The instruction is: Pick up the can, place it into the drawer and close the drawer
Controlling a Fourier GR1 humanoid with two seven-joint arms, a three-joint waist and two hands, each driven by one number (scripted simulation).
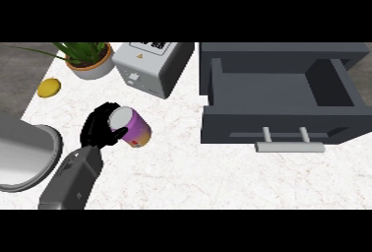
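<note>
A purple-to-orange can (133, 127) with a silver top is tilted above the white marble counter (189, 167) at the left. My left hand (100, 129) is curled round it from the left, thumb across its side. The dark grey drawer (280, 96) stands pulled open at the right, its inside bare, with a silver bar handle (289, 146) on its front. My right hand does not show.
A white toaster (151, 66) stands behind the can. A potted plant (88, 59) sits at the back left, a yellow lemon (49, 87) beside it. A large metal pot (22, 157) fills the left edge.
</note>
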